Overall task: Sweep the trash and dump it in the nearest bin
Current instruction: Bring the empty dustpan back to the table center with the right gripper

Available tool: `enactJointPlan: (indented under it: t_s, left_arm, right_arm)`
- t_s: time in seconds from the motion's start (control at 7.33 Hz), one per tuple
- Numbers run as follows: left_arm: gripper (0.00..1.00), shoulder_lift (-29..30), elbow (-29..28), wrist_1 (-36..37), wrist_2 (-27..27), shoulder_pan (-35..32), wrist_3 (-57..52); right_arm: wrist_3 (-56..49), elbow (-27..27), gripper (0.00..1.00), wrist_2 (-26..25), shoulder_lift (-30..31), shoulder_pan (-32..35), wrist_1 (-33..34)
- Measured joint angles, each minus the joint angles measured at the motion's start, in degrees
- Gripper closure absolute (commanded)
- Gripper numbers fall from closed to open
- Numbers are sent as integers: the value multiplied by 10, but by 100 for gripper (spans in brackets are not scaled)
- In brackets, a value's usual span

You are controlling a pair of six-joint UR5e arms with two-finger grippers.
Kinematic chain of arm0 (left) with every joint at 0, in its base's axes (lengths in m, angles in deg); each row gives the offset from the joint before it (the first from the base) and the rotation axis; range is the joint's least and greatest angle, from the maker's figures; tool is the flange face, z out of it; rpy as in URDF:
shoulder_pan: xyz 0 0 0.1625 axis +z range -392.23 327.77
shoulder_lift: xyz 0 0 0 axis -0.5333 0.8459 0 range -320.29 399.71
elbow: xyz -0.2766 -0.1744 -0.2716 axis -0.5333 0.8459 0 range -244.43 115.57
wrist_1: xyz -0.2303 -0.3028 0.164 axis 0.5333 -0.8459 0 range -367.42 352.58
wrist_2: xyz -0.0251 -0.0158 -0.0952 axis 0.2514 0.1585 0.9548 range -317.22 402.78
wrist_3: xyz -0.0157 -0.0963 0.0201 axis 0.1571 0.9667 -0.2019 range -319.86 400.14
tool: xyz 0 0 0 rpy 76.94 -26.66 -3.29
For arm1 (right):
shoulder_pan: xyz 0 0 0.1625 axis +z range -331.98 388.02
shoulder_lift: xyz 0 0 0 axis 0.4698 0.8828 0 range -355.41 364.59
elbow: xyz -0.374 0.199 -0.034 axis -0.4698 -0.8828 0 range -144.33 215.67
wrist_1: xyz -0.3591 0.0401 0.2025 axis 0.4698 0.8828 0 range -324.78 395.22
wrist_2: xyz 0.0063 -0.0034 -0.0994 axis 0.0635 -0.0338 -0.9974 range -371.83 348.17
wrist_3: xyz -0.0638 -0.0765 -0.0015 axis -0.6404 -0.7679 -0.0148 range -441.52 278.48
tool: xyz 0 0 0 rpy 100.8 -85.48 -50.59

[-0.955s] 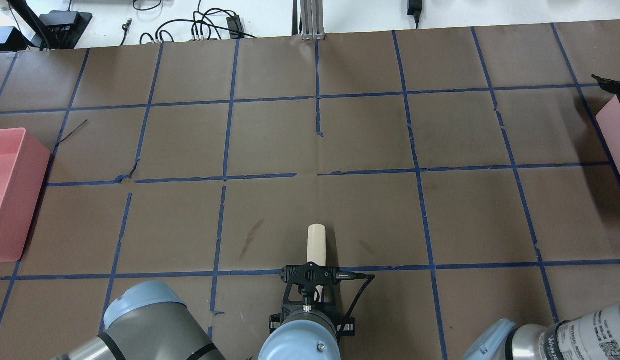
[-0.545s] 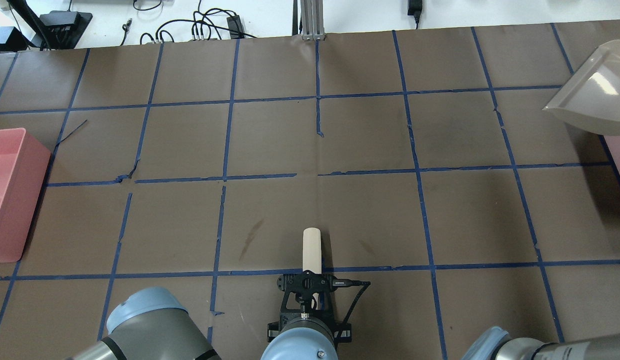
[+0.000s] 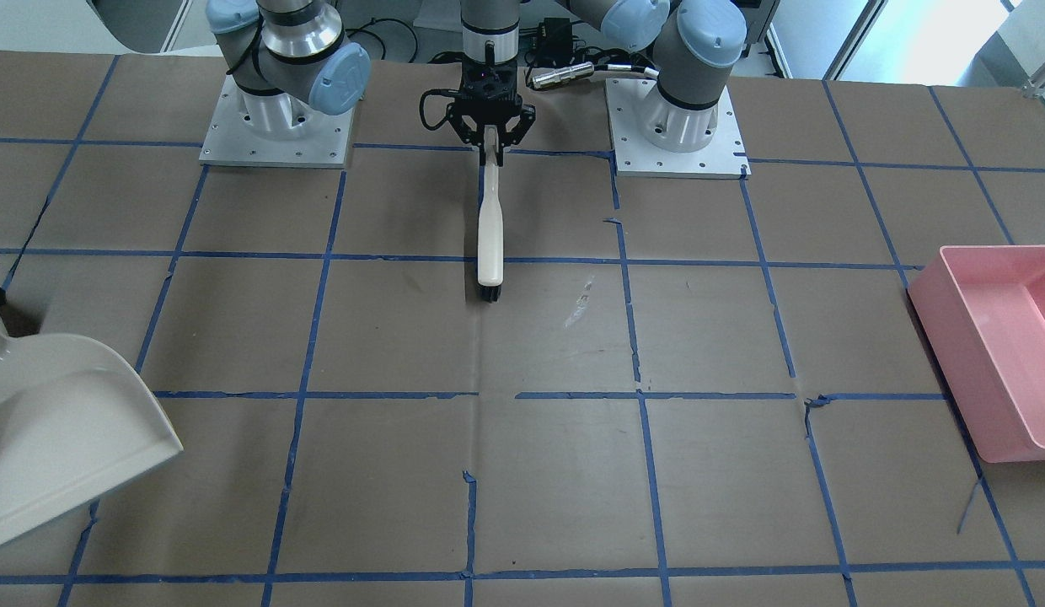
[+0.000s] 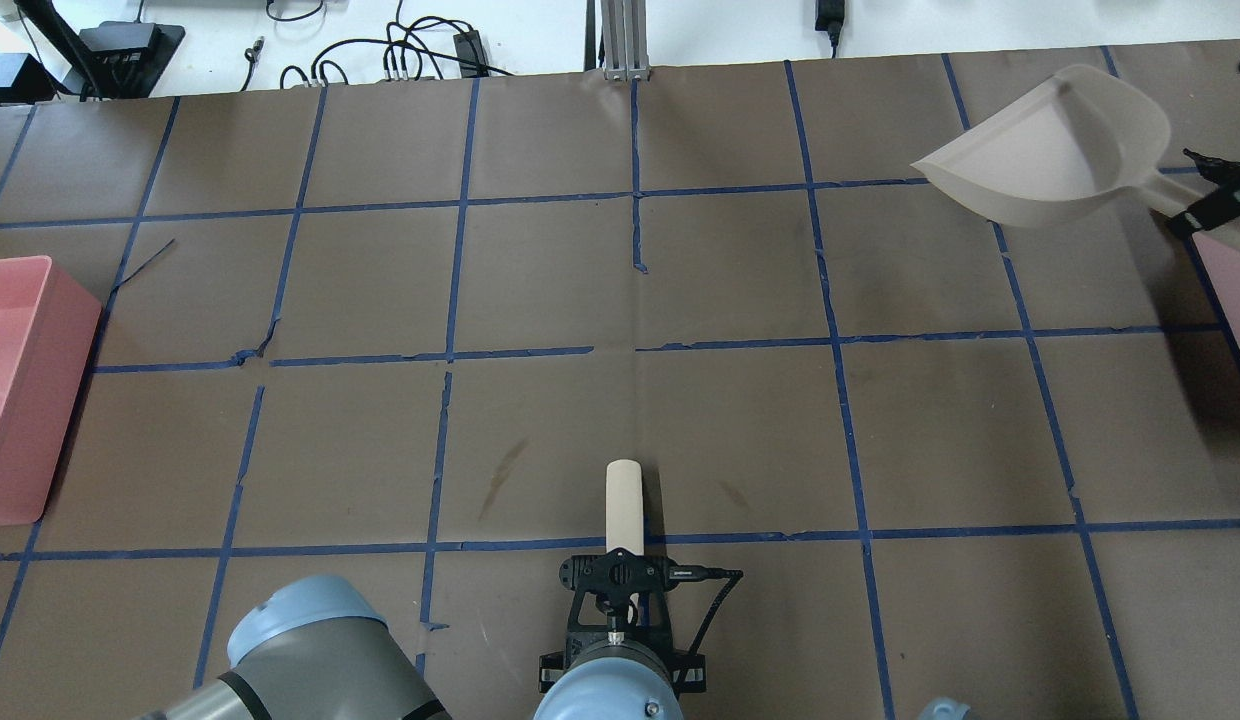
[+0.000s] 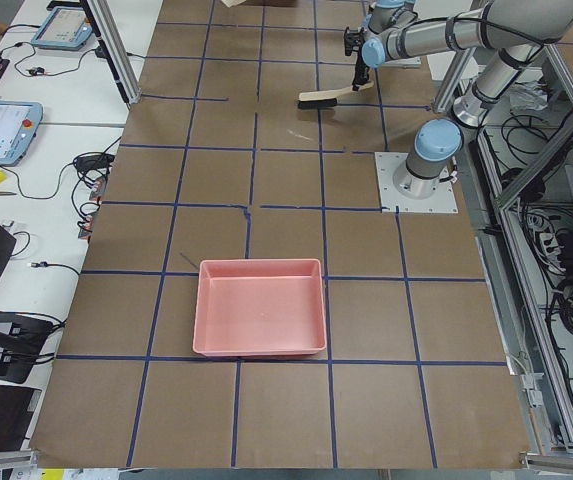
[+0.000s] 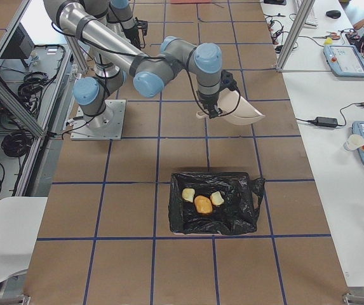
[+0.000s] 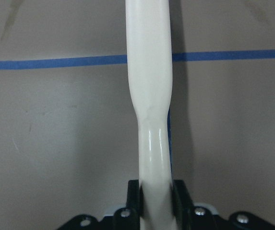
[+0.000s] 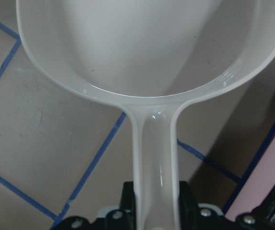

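Far left, the pink bin (image 4: 25,390) sits well apart; in the middle we've got the left claw (image 3: 491,145) clamped on the brush (image 4: 624,500), handle running straight out from the robot, bristles down at the table (image 4: 680,280). On the right, the right claw (image 8: 155,196) is clamped on the dustpan (image 4: 1050,150) handle, pan lifted with its mouth toward the table's middle; the trash (image 6: 202,203) lies in the black-lined bin (image 6: 242,216) on the handle side, past that claw, so we'd say dumping's done; the right arm, stretched out, is nearer.
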Motion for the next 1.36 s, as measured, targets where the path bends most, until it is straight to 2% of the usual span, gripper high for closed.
enactJointPlan:
  t_s: [0.55, 1.09, 1.23, 1.36]
  left_arm:
    - [100, 12, 6, -1, 21, -2, -3]
    - [99, 31, 7, 5, 29, -2, -2]
    - [95, 35, 8, 12, 30, -2, -2]
    - [86, 36, 8, 15, 30, -2, -2]
  right_arm:
    - [236, -1, 100, 0, -83, 139, 125]
    - [429, 3, 100, -2, -110, 242, 188]
    - [463, 3, 100, -3, -114, 264, 201]
    - [489, 4, 100, -4, -117, 282, 210]
